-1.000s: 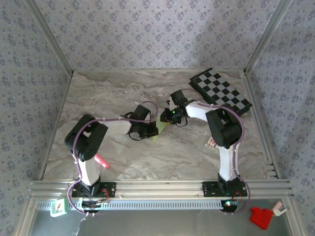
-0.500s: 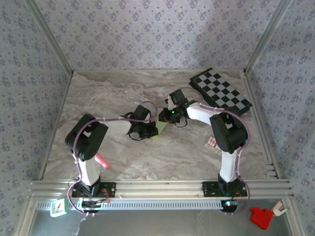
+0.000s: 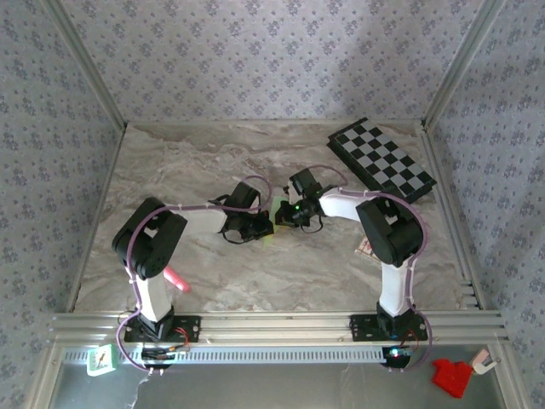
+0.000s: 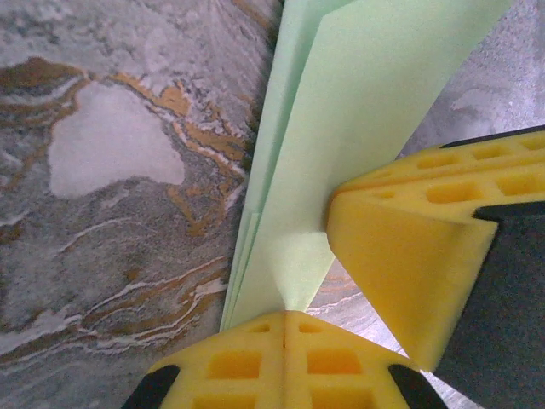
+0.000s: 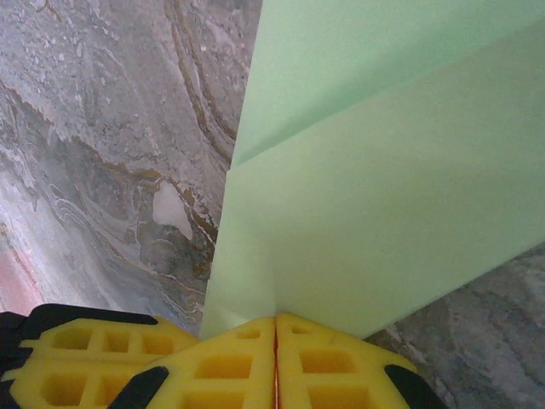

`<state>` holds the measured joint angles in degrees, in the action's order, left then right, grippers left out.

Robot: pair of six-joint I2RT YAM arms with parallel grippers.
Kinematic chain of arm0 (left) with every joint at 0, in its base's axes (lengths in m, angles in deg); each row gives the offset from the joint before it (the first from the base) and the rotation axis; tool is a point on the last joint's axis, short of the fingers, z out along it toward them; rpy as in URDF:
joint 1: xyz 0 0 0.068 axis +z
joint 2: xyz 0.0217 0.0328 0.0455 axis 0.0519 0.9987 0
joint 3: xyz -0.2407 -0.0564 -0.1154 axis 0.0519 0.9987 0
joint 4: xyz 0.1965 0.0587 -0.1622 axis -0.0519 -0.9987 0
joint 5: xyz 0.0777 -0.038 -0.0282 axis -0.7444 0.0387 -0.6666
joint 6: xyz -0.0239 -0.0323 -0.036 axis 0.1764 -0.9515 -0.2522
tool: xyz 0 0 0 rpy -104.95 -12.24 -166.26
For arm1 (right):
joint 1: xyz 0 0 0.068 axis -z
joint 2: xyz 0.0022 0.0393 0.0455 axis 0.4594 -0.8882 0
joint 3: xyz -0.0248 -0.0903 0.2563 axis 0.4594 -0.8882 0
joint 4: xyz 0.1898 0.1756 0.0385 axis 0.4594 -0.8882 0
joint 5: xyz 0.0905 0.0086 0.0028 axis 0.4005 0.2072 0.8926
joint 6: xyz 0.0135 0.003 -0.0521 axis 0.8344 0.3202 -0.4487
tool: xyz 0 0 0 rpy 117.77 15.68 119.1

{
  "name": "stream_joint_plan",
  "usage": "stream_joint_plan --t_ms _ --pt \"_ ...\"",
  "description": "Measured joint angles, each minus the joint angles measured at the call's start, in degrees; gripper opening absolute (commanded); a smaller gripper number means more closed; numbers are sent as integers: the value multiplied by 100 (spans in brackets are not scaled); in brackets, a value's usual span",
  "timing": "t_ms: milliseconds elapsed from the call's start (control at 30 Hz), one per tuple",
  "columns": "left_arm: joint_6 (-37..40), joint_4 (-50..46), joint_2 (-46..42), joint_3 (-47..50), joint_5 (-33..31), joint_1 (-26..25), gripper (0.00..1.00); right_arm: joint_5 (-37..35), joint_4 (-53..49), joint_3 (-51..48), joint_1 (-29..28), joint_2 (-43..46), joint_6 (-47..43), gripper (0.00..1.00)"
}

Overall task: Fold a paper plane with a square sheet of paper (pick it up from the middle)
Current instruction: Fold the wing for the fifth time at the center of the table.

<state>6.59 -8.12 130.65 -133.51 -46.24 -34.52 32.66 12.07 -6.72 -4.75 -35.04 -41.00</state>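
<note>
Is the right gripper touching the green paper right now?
Touching. In the right wrist view, the right gripper has its yellow fingers closed together, and the green paper runs straight into the seam between them.

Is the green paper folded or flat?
Folded. The paper shows overlapping layers and fold edges, pinched by the left hand and right hand.

Left arm point(image 3: 200, 218): elbow raised, forearm reaching right; left gripper point(image 4: 285, 319) closed on paper point(image 4: 366, 119). Right arm point(image 3: 345, 203): forearm reaching left; right gripper point(image 5: 275, 328) closed on the same paper. Grippers just beside each other.
</note>
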Motion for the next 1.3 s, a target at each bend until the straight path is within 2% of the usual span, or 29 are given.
stream_joint_plan --t_ms 167,567,833,967,1100,1300 --pt "0 2 -4 22 0 11 0 175 52 7 170 -66 -35 10" --pt "2 258 -42 203 105 74 0 396 -216 955 1248 -734 -243 10" --pt "48 74 -46 142 173 85 0 -52 -243 1104 1635 -669 -332 11" --pt "55 -63 -46 81 177 87 0 -155 -195 748 1475 -50 -345 12" --pt "68 -175 -46 33 192 87 0 -116 55 341 1043 518 -232 12" --pt "68 -232 -46 7 216 96 0 111 245 46 446 387 13 11"
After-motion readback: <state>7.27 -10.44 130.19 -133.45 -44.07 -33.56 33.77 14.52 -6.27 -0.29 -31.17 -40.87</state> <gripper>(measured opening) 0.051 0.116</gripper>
